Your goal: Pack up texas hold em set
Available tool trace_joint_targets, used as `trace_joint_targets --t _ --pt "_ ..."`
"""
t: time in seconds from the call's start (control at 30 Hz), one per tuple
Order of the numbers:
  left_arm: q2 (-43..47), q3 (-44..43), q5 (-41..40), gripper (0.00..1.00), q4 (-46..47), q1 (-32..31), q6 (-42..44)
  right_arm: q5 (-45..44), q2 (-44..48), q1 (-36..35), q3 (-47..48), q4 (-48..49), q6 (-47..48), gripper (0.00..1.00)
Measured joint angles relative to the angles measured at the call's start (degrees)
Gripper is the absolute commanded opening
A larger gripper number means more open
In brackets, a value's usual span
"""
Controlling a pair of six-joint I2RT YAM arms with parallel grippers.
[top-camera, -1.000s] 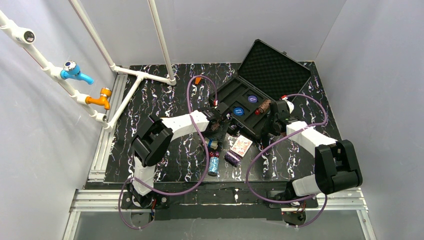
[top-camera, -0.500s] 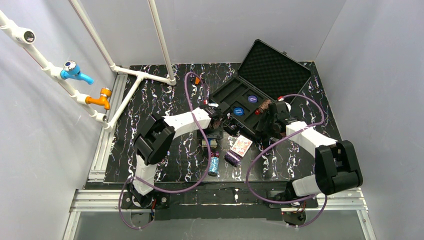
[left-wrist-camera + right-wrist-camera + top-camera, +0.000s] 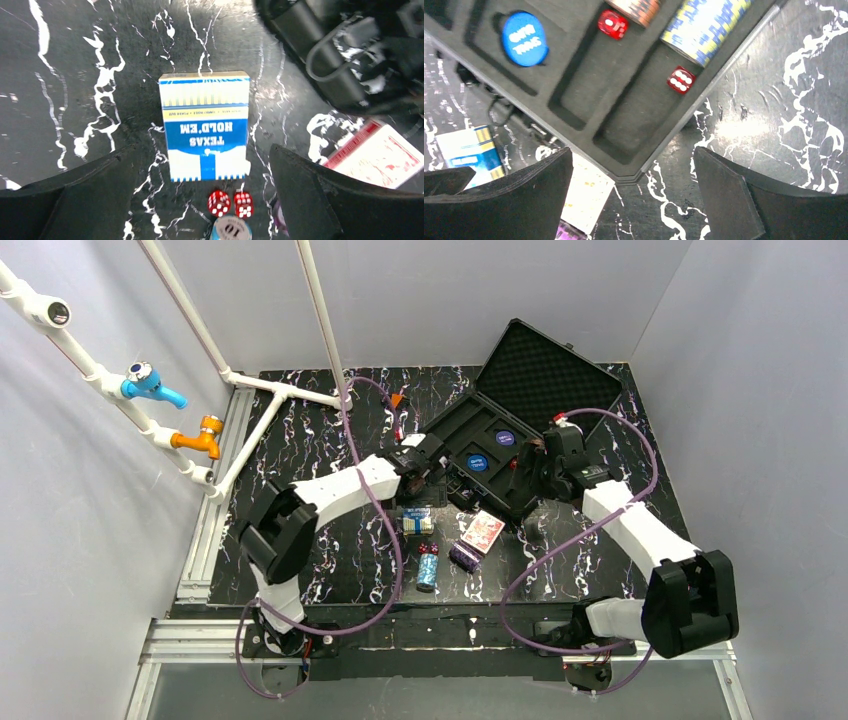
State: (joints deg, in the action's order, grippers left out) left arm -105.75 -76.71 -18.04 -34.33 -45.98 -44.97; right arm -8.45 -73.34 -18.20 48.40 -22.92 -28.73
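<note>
Over the marbled table [image 3: 320, 440], left tool [image 3: 204, 150] and right tool [image 3: 632, 151] gape empty.

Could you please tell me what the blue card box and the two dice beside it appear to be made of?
The blue card box looks like printed cardboard, fairly matte, with crisp folded edges. The two red dice seem to be glossy plastic, perhaps translucent, judging by their shine.

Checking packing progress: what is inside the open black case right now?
Inside the case: two blue discs, two red dice, two chip stacks. The right arm covers part of it.
</note>
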Motion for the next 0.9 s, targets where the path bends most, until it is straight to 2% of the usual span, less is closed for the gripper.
trace_joint_targets --t 0.23,0.47,0.77,0.9 --pt "10.6 -2.4 -0.8 0.98 -2.8 0.0 10.8 1.1 0.7 -3.7 6.7 -2.6 2.8 0.98" --pt "14.4 -5.9 -5.2 0.98 -6.5 1.0 20.7 0.1 -2.8 -13.4 12.7 -3.8 2.8 0.98" --pt "15.7 -6.8 -5.6 0.98 -7.0 12.5 27.1 -4.6 -10.2 -25.8 16.1 -4.0 -1.5 0.98" --pt "16.5 -6.4 -6.6 0.98 -4.8 13.9 28.1 -7.6 -13.3 -30.2 19.5 -4.0 -4.7 0.98"
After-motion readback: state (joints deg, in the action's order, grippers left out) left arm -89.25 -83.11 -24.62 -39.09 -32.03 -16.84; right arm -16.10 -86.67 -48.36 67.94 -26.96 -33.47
